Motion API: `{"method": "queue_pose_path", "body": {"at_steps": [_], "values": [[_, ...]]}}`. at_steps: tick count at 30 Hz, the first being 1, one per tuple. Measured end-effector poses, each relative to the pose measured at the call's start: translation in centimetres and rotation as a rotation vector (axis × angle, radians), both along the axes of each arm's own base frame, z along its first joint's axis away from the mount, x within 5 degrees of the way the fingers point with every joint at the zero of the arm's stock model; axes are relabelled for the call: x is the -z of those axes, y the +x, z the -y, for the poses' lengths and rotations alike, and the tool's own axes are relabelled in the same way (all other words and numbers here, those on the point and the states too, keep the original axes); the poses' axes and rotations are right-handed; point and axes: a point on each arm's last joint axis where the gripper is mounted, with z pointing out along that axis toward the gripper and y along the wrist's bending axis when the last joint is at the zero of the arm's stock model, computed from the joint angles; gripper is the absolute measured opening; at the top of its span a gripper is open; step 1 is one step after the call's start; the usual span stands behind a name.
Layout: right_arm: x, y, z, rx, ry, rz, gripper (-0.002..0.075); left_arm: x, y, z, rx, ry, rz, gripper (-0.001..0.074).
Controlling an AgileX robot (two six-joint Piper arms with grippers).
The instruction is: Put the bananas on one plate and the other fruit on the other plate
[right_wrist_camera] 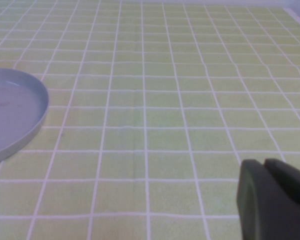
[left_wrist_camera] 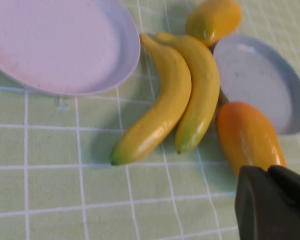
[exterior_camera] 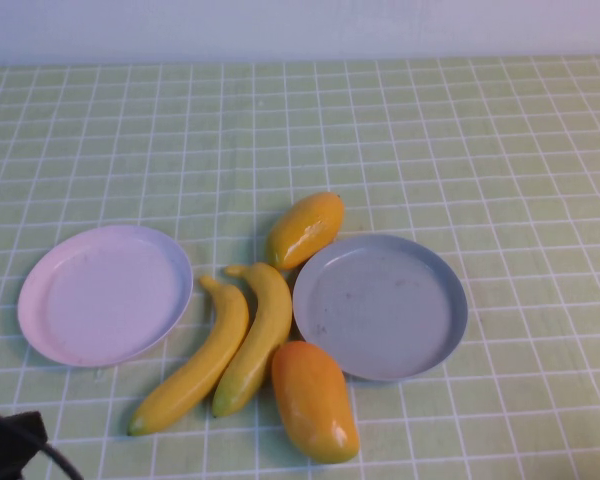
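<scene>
High view: two bananas (exterior_camera: 220,345) lie side by side on the counter (exterior_camera: 480,150), touching along their length, between the pink plate (exterior_camera: 105,293) and the grey plate (exterior_camera: 380,305). One mango (exterior_camera: 305,230) sits just beyond the grey plate's far rim on its left side; the other mango (exterior_camera: 315,400) lies at its near rim, close to the bananas' lower ends. Both plates hold nothing, so no sorting is done yet.

The left gripper (left_wrist_camera: 272,202) hovers well above the counter, to the left of the bananas' green tips; only a dark part of it shows, and its jaws are shut. The right gripper (right_wrist_camera: 275,197) hangs over bare counter to the right of the grey plate; its jaws are shut too.

The fruit looks glossy and hard, probably light plastic, so likely slippery. A banana is best taken across its middle, where it is narrow; the mangoes are thick and would need wide jaws across the short axis.
</scene>
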Motion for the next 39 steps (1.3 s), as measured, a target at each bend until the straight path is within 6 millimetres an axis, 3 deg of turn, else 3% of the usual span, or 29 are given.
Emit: {"method": "queue_pose_path", "body": {"at_steps": [3, 7, 15, 20, 25, 32, 39], "values": [[0.0, 0.0, 0.0, 0.0, 0.0, 0.0, -0.0016, -1.8, 1.7, 0.3, 0.126, 0.115, -0.084, 0.0], [0.0, 0.0, 0.0, 0.0, 0.0, 0.0, -0.0016, -3.1, 4.5, 0.4, 0.169, 0.161, -0.17, 0.0], [0.0, 0.0, 0.0, 0.0, 0.0, 0.0, -0.0016, -2.7, 11.3, 1.5, 0.243, 0.216, -0.297, 0.0], [0.0, 0.0, 0.0, 0.0, 0.0, 0.0, -0.0016, -1.7, 14.0, 5.5, 0.368, 0.278, -0.33, 0.0], [0.0, 0.0, 0.0, 0.0, 0.0, 0.0, -0.0016, -0.1, 15.3, 11.0, 0.46, 0.409, -0.39, 0.0], [0.0, 0.0, 0.0, 0.0, 0.0, 0.0, -0.0016, 1.7, 15.2, 17.8, 0.556, 0.46, -0.417, 0.0], [0.0, 0.0, 0.0, 0.0, 0.0, 0.0, -0.0016, 2.5, 14.3, 21.3, 0.632, 0.543, -0.379, 0.0001]]}}
